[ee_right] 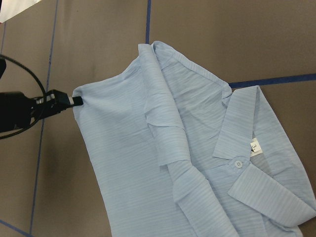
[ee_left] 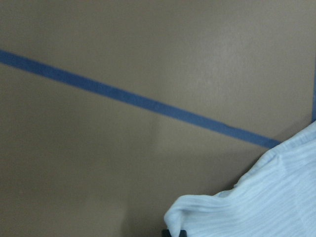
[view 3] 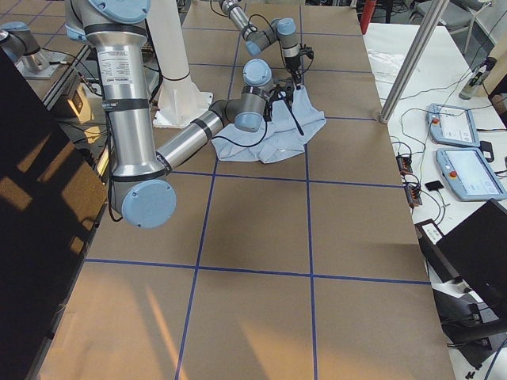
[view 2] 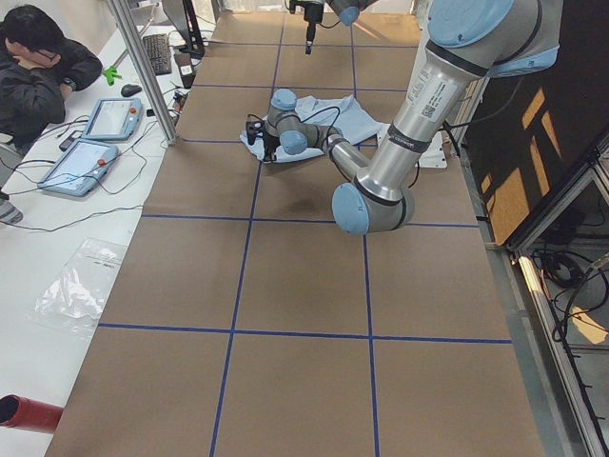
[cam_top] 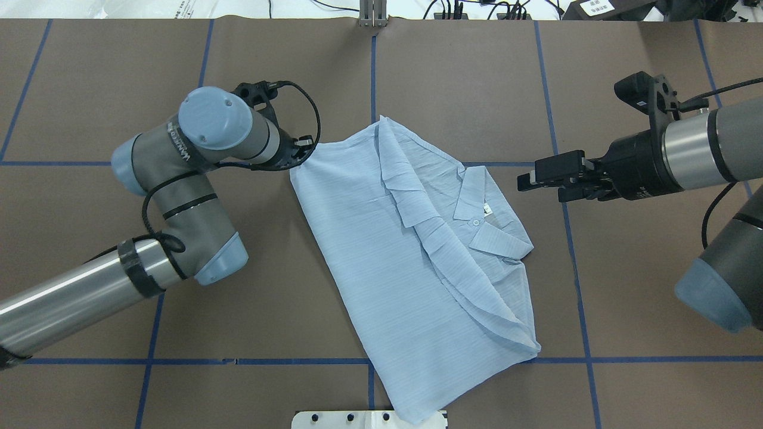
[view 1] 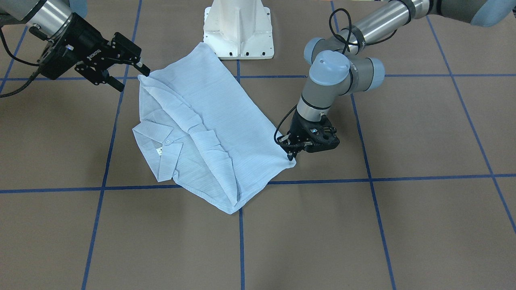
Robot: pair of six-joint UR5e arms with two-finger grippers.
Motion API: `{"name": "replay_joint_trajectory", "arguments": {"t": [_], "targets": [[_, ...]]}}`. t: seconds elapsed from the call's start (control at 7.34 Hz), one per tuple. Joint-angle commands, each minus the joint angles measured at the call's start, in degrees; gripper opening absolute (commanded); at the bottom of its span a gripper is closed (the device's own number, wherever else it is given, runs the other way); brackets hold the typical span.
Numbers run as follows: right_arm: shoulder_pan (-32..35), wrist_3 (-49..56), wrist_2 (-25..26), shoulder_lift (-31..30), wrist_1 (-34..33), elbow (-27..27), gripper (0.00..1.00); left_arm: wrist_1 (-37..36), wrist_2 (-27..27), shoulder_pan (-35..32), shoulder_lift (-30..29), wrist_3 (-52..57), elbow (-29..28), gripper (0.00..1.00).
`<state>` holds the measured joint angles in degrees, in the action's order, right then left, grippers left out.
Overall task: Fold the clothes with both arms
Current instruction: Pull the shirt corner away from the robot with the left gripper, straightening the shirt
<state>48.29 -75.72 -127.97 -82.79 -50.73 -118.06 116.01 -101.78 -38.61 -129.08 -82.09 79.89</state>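
Two holds are needed: the shirt (view 1: 209, 133) lies half-folded on the surface (view 1: 403, 225), one corner clenched in the left gripper (view 1: 291, 155), so the parted, empty right gripper (view 1: 132, 79) should be closed on cloth before lifting is begun.

left claw (view 1: 291, 156) closed, low | right claw (view 1: 133, 80) open, raised

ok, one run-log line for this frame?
shirt: partly folded, flat on table | left gripper: shut on shirt corner | right gripper: open, beside shirt, not touching
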Motion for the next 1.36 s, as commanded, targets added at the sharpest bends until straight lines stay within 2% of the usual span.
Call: {"name": "replay_joint_trajectory", "arguments": {"t": [0.0, 0.27, 0.41, 0.54, 0.82, 0.95, 1.09, 1.23], "targets": [[0.48, 0.05, 0.00, 0.09, -0.07, 0.02, 1.00, 6.63, 2.73, -2.60, -9.23, 2.46, -14.79, 0.00], [0.49, -0.04, 0.00, 0.09, -0.07, 0.02, 1.00, 22.51, 9.11, -2.70, -14.94, 3.94, -28.83, 0.00], [0.49, -0.04, 0.00, 0.09, -0.07, 0.02, 1.00, 27.81, 9.41, -2.70, -16.80, 5.09, -33.18, 0.00], [0.49, 0.05, 0.09, 0.09, -0.07, 0.11, 1.00, 30.39, 10.11, -2.70, -16.91, 5.36, -33.66, 0.00], [0.49, -0.04, 0.44, 0.09, -0.42, 0.20, 1.00, 30.41, 10.29, -3.13, -16.82, 6.33, -34.19, 0.00], [0.40, -0.04, 0.44, 0.26, -0.51, 0.63, 1.00, 30.15, 10.29, -3.40, -16.65, 6.77, -34.19, 0.94], [0.40, -0.04, 0.62, 0.44, -0.60, 0.90, 1.00, 30.15, 10.12, -4.36, -16.56, 7.55, -34.10, 1.00], [0.40, -0.04, 0.88, 0.35, -0.69, 0.90, 1.00, 30.06, 9.51, -5.67, -16.47, 7.65, -33.06, 1.00]]}}
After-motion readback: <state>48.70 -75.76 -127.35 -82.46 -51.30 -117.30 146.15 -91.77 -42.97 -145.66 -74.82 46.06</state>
